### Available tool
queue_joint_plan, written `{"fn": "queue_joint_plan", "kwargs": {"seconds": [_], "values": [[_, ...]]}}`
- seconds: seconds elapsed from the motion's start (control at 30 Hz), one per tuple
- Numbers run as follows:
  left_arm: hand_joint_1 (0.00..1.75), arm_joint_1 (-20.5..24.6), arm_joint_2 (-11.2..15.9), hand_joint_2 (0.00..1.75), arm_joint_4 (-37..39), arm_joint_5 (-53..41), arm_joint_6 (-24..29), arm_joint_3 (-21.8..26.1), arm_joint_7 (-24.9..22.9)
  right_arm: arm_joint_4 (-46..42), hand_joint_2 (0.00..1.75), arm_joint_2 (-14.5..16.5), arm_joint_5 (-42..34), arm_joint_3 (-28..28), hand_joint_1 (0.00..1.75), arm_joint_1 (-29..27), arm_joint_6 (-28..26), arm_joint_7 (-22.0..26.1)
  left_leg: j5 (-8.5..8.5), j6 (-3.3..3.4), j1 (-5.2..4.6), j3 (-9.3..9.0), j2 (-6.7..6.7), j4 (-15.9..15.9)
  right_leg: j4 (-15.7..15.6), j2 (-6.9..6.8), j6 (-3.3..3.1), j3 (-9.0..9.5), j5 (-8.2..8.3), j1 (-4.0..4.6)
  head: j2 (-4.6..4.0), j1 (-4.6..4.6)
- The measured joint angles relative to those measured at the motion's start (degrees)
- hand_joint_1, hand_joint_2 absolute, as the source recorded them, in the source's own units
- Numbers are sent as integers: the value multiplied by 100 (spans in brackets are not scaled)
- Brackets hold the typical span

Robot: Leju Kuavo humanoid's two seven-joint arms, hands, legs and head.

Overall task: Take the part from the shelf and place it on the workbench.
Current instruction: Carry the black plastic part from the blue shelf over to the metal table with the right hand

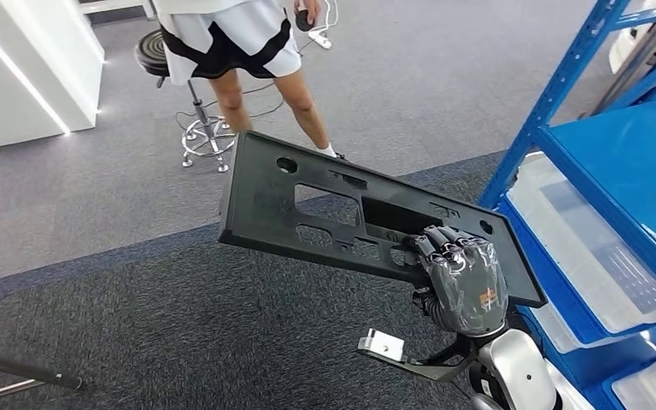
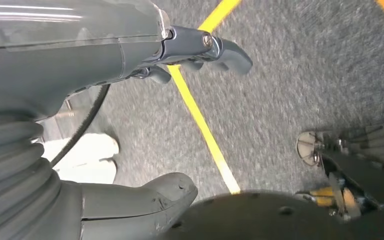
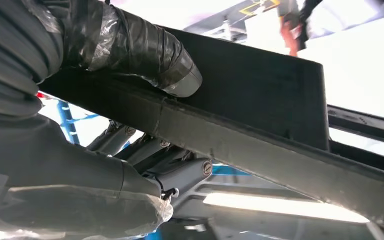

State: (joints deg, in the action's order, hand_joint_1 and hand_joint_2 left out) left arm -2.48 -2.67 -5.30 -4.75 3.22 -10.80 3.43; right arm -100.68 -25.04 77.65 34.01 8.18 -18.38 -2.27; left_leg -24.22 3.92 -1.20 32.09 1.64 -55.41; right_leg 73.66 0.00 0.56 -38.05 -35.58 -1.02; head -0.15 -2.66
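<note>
Part carried clear of the shelf

Part [image 1: 342,213] is a flat black plastic panel with cut-outs, held tilted over the carpet beside the blue shelf [image 1: 623,162]. The right hand [image 1: 461,278] grips its near edge, thumb under, fingers over. It looks stiff and light, but long, so it likely levers on the grip. The left hand [image 2: 130,125] hangs empty, fingers apart.
</note>
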Motion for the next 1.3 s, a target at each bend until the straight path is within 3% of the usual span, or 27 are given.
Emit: {"fn": "queue_joint_plan", "kwargs": {"seconds": [0.03,0.07,0.13,0.2,0.27,0.3,0.37,0.4,0.43,0.5,0.53,0.57,0.63,0.7,0.73,0.8,0.87,0.93,1.0,1.03,1.1,1.17,1.23,1.3], "values": [[0,-1,-6,175,4,15,-2,-17,2,3,175,-27,-43,0,169,1,111,-12,-13,-20,14,2,95,-31,-52,4,40,-1,122,-28,0,-1],[0,-2,-9,175,8,36,-3,-37,2,8,175,-63,-99,0,169,7,245,-26,-39,-56,34,10,190,-84,-295,33,88,94,331,-66,0,0],[0,1,-6,175,20,66,1,-62,-2,33,175,-147,-195,-2,169,12,458,-49,-123,-162,73,97,372,-275,-903,320,172,344,635,-150,0,0],[0,8,3,175,27,86,7,-71,-10,66,175,-216,-262,-11,169,2,569,-63,-177,-256,94,239,527,-440,-1146,548,158,418,666,-178,0,-6],[0,-7,8,175,32,102,10,-74,-16,83,175,-259,-299,-22,169,-2,610,-79,-166,-321,122,327,661,-476,-1141,446,62,396,654,-151,0,-10],[0,-21,9,175,34,110,10,-76,-18,86,175,-269,-304,-27,169,7,613,-87,-174,-347,130,353,616,-503,-1163,369,19,412,662,-141,0,-10],[0,-26,12,175,37,128,5,-80,-31,87,175,-287,-317,-32,169,23,615,-101,-331,-398,130,496,305,-785,-1224,200,-62,465,679,-130,0,-16],[0,-19,11,175,38,134,-1,-84,-38,87,175,-300,-330,-34,169,25,623,-104,-483,-421,130,641,97,-1082,-1240,113,-87,488,676,-109,0,-20],[0,-8,12,175,38,140,-7,-90,-44,87,175,-313,-345,-35,169,23,639,-105,-648,-440,141,825,-28,-1436,-1249,23,-106,502,668,-90,0,-22],[0,7,14,175,38,148,-19,-106,-49,88,175,-331,-377,-33,169,28,696,-100,-802,-453,160,1109,-115,-1951,-1251,-159,-120,517,644,-56,0,-23],[0,5,16,175,38,149,-22,-113,-52,89,175,-335,-389,-32,169,35,725,-96,-727,-441,162,1110,-129,-1932,-1251,-241,-122,530,628,-44,0,-23],[0,-1,19,175,38,149,-26,-118,-56,88,175,-337,-400,-30,169,46,749,-92,-563,-416,157,999,-150,-1705,-1251,-319,-120,551,611,-34,0,-23],[0,-14,28,175,38,149,-27,-131,-62,87,175,-343,-410,-27,169,73,776,-90,-221,-329,100,599,-329,-942,-1259,-457,-105,608,569,-18,0,-22],[0,-15,40,175,38,149,-27,-157,-63,86,175,-351,-413,-25,169,89,789,-89,-106,-242,20,366,-488,-488,-1287,-573,-65,651,543,-15,0,-22],[0,-16,48,175,38,149,-27,-170,-63,86,175,-354,-415,-21,169,92,792,-89,-122,-212,-11,356,-488,-448,-1310,-628,-38,666,540,-17,0,-22],[0,-32,63,175,38,149,-27,-187,-63,84,175,-356,-421,-14,169,104,797,-87,-75,-160,-10,294,-350,-333,-1361,-692,23,739,523,-34,0,-20],[0,-41,71,175,38,149,-28,-199,-64,84,175,-366,-430,-11,169,119,796,-86,-15,-108,25,164,-231,-164,-1202,-459,54,724,394,-40,0,-16],[0,-29,69,175,38,149,-29,-207,-64,93,175,-382,-441,-7,169,115,797,-90,5,-67,43,102,-115,-99,-600,-126,49,414,108,-34,0,-11],[0,-13,69,175,38,149,-29,-209,-65,106,175,-394,-449,7,169,92,800,-91,-18,-51,39,104,43,-130,4,-20,58,23,-54,-30,0,-8],[0,-10,69,175,38,149,-29,-210,-65,110,175,-397,-449,14,169,81,800,-90,-37,-54,39,101,132,-155,56,-9,67,-57,29,-34,0,-8],[0,-10,69,175,38,149,-29,-212,-65,112,175,-400,-450,24,169,78,798,-90,-96,-88,52,90,307,-237,-432,52,85,90,469,-59,0,-8],[0,-16,69,175,38,150,-29,-213,-66,113,175,-408,-451,27,169,74,795,-91,-168,-146,66,142,456,-368,-1022,371,99,320,744,-109,0,-11],[0,-22,70,175,38,151,-29,-215,-63,108,175,-421,-454,31,169,47,790,-100,-195,-213,93,241,598,-454,-1196,579,90,371,732,-112,0,-18],[0,-33,71,175,38,151,-29,-218,-61,91,175,-429,-456,32,169,39,789,-118,-189,-275,130,301,730,-461,-1238,443,35,389,738,-90,0,-21]]}}
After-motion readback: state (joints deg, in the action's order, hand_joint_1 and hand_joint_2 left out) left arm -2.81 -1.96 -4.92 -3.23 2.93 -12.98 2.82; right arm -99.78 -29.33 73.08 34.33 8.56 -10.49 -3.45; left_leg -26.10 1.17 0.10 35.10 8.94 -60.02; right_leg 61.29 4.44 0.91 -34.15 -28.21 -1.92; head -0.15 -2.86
